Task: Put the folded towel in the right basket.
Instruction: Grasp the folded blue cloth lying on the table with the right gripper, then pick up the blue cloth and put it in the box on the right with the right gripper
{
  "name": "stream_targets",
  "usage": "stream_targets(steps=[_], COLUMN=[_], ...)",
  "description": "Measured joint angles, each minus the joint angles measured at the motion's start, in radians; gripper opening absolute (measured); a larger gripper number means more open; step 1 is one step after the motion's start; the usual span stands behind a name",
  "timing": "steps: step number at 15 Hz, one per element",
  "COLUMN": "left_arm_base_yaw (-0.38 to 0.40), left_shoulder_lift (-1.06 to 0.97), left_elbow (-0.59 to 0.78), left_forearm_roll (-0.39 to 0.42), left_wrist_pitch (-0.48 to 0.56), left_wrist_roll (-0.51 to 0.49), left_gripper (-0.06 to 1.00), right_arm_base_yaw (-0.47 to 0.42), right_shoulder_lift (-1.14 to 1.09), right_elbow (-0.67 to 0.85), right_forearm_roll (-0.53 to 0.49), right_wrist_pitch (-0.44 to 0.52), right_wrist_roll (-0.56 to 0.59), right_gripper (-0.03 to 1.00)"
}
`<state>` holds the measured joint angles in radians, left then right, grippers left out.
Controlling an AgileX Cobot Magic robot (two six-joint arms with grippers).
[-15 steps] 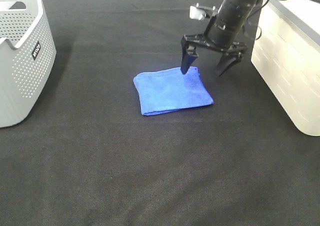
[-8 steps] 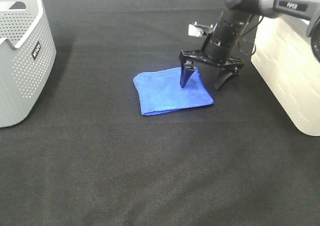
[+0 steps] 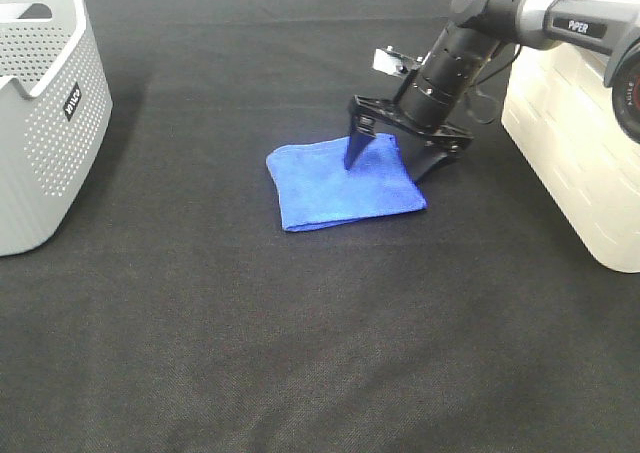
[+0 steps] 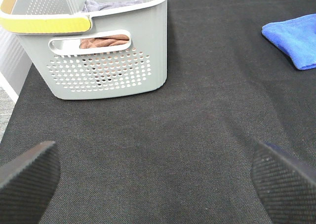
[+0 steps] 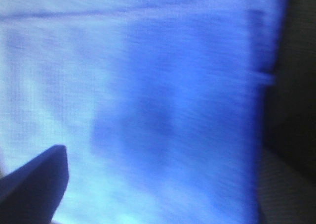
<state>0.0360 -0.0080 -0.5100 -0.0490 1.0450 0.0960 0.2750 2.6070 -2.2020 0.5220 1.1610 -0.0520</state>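
Observation:
The folded blue towel [image 3: 335,188] lies flat on the black table, near the middle. My right gripper [image 3: 390,160] is open and low over the towel's far right part. One finger is on the cloth and the other is by its right edge. In the right wrist view the towel [image 5: 173,85] fills the frame, blurred, with one fingertip [image 5: 34,184] at the corner. The white right basket [image 3: 585,153] stands at the table's right edge. My left gripper [image 4: 158,184] is open and empty over bare table; the towel [image 4: 294,36] lies far from it.
A grey perforated basket [image 3: 40,113] stands at the left edge. In the left wrist view this basket [image 4: 108,66] holds cloths. The black table [image 3: 300,353] stretches in front of the towel.
My right gripper has come down and a little to the left, from above the towel's far edge to right on it. The towel has not moved.

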Motion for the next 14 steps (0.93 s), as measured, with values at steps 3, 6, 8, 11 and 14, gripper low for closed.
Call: stream_targets(steps=[3, 6, 8, 11, 14], left_arm_base_yaw=[0.0, 0.0, 0.0, 0.0, 0.0], left_shoulder_lift=[0.0, 0.0, 0.0, 0.0, 0.0], left_elbow=[0.0, 0.0, 0.0, 0.0, 0.0], left_forearm_roll=[0.001, 0.002, 0.002, 0.002, 0.003], left_wrist_pitch=[0.0, 0.0, 0.0, 0.0, 0.0], left_wrist_roll=[0.0, 0.0, 0.0, 0.0, 0.0], left_gripper=[0.98, 0.98, 0.98, 0.98, 0.98], right_arm_base_yaw=[0.071, 0.097, 0.099, 0.1, 0.109], right_shoulder_lift=[0.024, 0.035, 0.045, 0.076, 0.035], right_elbow=[-0.008, -0.008, -0.01, -0.13, -0.293], right_forearm_roll=[0.1, 0.113, 0.116, 0.079, 0.089], right_wrist_pitch=[-0.069, -0.097, -0.09, 0.01, 0.047], right_wrist_roll=[-0.009, -0.012, -0.013, -0.02, 0.033], right_gripper=[0.79, 0.56, 0.24, 0.22, 0.22])
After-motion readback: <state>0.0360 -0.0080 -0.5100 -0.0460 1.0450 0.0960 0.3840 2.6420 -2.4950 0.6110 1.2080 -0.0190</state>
